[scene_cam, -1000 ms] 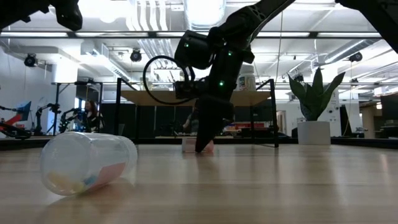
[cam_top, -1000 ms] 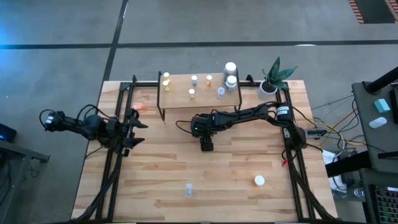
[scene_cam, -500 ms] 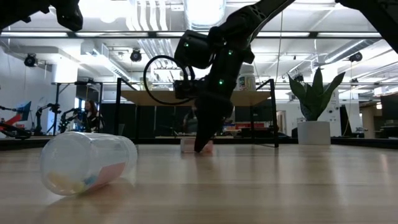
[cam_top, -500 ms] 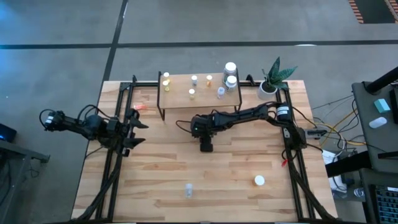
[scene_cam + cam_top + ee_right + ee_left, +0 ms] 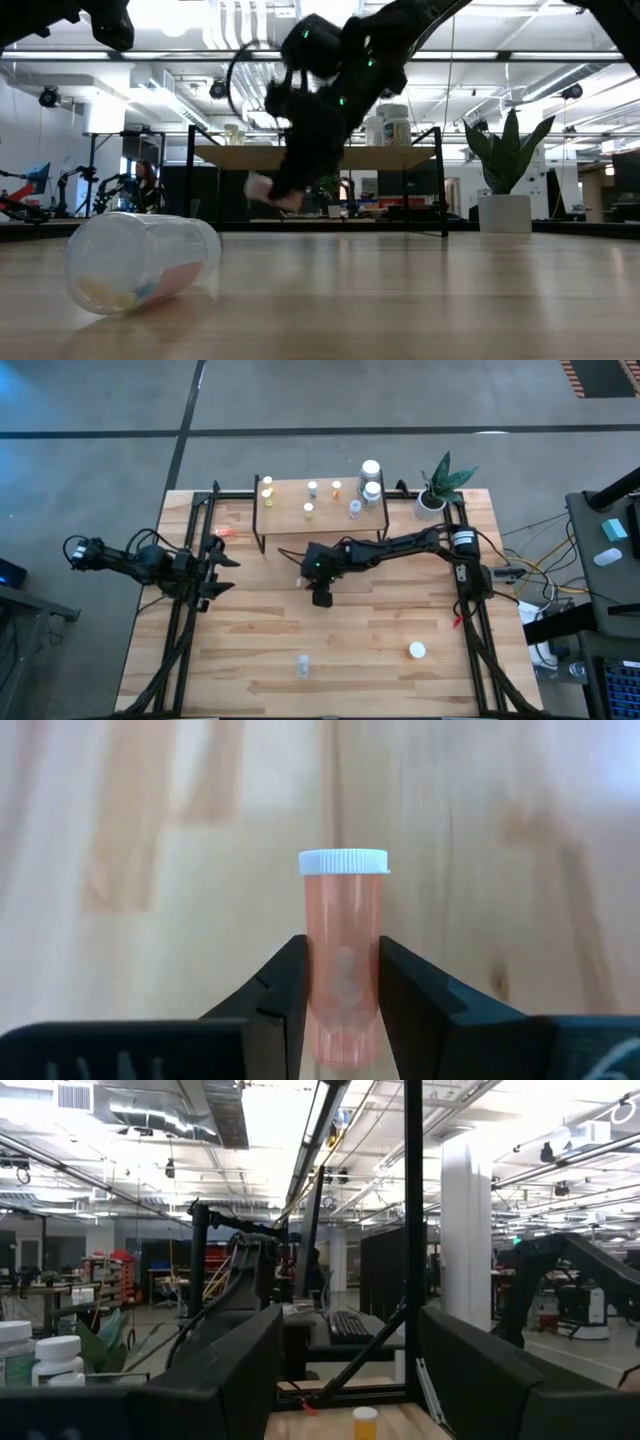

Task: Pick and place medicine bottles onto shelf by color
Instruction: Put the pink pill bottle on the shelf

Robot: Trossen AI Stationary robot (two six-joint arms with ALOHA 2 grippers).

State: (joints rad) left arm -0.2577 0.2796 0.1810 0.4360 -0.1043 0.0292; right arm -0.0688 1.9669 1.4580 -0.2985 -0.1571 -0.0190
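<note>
Right gripper (image 5: 342,1005) is clamped on an orange bottle (image 5: 343,960), lifted clear of the counter (image 5: 380,630) just near of the shelf (image 5: 325,510). Watch the low, tilted grip: your bottle could pivot, slip, or strike the shelf edge.

Vial (image 5: 343,980): translucent orange plastic, ribbed white cap. Fingers (image 5: 275,995): matt black. Table (image 5: 380,650): pale wood planks, smooth. Shelf (image 5: 290,515): light wood.

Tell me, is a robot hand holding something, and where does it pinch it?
The right gripper pinches an orange bottle by its lower body, cap free. The left gripper holds nothing.
</note>
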